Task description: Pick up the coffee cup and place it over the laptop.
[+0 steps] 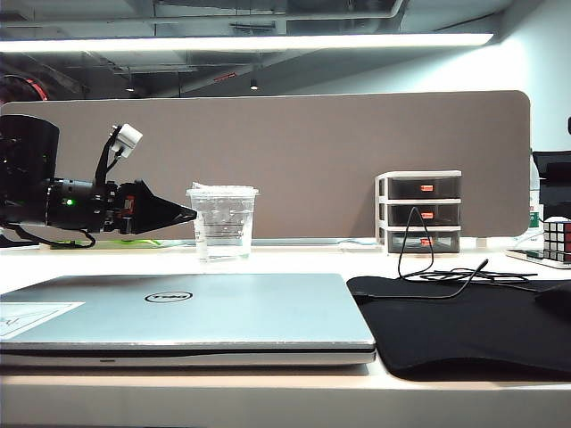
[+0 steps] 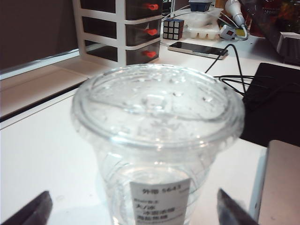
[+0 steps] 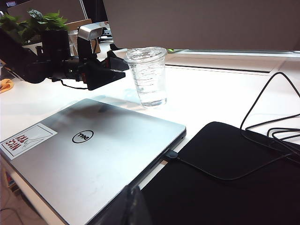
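While the left gripper [image 1: 189,214] stands wide open at mid-left of the exterior view, its tips just beside the cup [image 1: 221,223], it holds nothing. In the left wrist view its two fingers [image 2: 29,212] sit at the lower corners with the cup [image 2: 157,150] between them, clear of both. The cup stands upright on the white table [image 1: 294,259], left of centre, behind the laptop [image 1: 187,321], which lies closed across the lower left.

The right gripper [image 3: 132,206] shows only as a dark shape at the bottom edge of its own view, over the laptop's near edge; whether it is open I cannot tell, and it holds nothing visible.

Risks, as I judge them: the cup is thin clear plastic, so a hard squeeze could buckle the wall or pop the flat lid. A fingertip coming in off-centre could push the light cup over. A low grip on the tapered wall may slip. Setting it on the smooth lid off level could let it slide.

The cup is partly filled with clear water; droplets cling under the lid. The drawer unit [image 1: 419,212] at mid-right has three closed drawers, contents hidden.
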You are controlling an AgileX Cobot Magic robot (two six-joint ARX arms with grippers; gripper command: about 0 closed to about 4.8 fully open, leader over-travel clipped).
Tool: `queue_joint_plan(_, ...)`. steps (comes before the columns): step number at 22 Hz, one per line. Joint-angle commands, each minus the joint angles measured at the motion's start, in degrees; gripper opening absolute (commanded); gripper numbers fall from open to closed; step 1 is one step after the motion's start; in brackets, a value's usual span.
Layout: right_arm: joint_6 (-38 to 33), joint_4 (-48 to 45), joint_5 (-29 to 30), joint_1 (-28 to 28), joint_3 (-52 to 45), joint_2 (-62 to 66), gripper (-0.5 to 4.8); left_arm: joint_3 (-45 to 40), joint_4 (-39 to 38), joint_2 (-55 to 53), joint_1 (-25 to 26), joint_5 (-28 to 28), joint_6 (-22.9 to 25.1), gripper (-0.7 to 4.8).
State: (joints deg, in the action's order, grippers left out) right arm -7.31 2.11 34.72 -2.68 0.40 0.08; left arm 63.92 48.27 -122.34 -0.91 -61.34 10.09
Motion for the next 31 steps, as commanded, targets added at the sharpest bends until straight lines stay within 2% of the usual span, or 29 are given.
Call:
queue_joint_plan(1,-0.2,-0.2,0.0,0.0,-0.4,-0.1,-0.06,1.5,-0.1,-0.6,-0.4,-1.1,0.4,4.79)
queue_joint_plan(6,-0.2,-0.2,0.0,0.0,-0.4,-0.1,-0.06,5.6,-7.8,-2.5,-1.1,-1.9,0.9,4.79)
queue_joint_plan(17,-0.2,-0.2,0.0,0.0,-0.4,-0.1,-0.06,11.8,-10.0,-7.4,-3.5,-5.1,2.3,4.79)
queue_joint_plan(19,-0.2,-0.2,0.0,0.0,-0.4,-0.1,-0.06,12.4,-10.4,-8.0,-3.7,-5.1,3.6,4.79)
queue_joint_plan(31,0.3,1.1,0.0,0.0,-0.4,-0.1,-0.06,15.8,-13.6,-9.5,-3.7,-4.5,3.4,4.79)
